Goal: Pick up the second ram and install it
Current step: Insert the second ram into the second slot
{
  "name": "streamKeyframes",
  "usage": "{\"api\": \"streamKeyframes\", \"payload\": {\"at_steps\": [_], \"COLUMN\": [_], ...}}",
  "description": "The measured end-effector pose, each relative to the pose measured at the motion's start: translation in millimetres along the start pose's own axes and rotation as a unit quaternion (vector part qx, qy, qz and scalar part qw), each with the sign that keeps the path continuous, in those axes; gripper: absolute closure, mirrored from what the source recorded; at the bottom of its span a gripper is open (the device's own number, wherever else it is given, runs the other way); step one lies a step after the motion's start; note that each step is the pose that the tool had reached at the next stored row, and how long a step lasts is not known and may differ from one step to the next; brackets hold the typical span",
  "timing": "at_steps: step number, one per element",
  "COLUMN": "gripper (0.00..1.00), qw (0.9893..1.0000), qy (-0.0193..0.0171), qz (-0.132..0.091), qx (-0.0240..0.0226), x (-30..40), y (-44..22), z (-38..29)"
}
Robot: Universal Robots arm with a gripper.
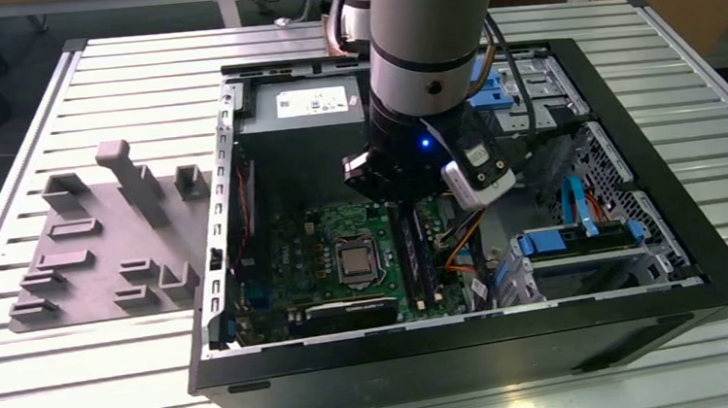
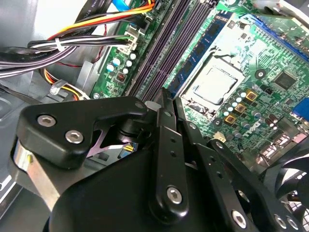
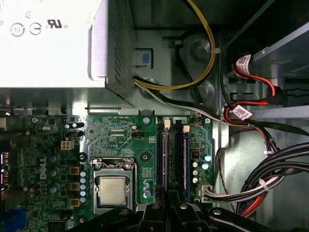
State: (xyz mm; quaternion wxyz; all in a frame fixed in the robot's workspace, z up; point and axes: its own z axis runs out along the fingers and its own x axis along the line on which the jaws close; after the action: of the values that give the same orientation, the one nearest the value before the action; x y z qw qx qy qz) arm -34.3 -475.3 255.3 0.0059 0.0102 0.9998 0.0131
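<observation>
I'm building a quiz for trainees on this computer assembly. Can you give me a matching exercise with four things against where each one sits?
Things:
1. grey tray
2. processor
3. power supply
4. blue drive bracket

Places:
A. inside the case, at the exterior view's right
B. on the table, outside the case
C. on the green board, beside the memory slots
D. inside the case, off the green board's edge, white label up

Pairs: 1-B; 2-C; 3-D; 4-A
</observation>
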Motion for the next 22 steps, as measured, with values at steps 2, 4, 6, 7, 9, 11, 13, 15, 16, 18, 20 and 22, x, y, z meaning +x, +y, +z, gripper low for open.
{"api": "streamKeyframes", "payload": {"at_steps": [2, 4, 6, 7, 9, 11, 13, 15, 16, 18, 20, 22], "gripper": [0.86, 0.86, 0.86, 0.86, 0.86, 0.86, 0.86, 0.86, 0.86, 0.86, 0.86, 0.86], "qw": [1.0000, 1.0000, 1.0000, 1.0000, 1.0000, 1.0000, 1.0000, 1.0000, 1.0000, 1.0000, 1.0000, 1.0000], "qy": [0.0000, 0.0000, -0.0001, -0.0001, 0.0000, 0.0000, 0.0000, 0.0000, 0.0000, 0.0000, 0.0000, 0.0000], "qz": [0.000, 0.000, 0.000, 0.000, 0.000, 0.000, 0.000, 0.000, 0.000, 0.000, 0.000, 0.000], "qx": [0.0000, -0.0001, -0.0002, -0.0002, -0.0001, -0.0001, 0.0000, 0.0001, -0.0001, -0.0001, -0.0001, -0.0002], "x": [0.0, 0.0, 0.0, 0.0, 0.0, 0.0, 0.0, 0.1, 0.0, 0.0, -0.5, -1.9], "y": [0.0, 0.0, 0.0, 0.0, 0.0, -0.1, -0.1, -0.2, -0.1, -0.2, -0.2, -0.1], "z": [0.1, 0.2, 0.6, 1.1, 2.3, 4.5, 5.4, 5.4, 5.8, 6.0, 6.1, 6.2]}}
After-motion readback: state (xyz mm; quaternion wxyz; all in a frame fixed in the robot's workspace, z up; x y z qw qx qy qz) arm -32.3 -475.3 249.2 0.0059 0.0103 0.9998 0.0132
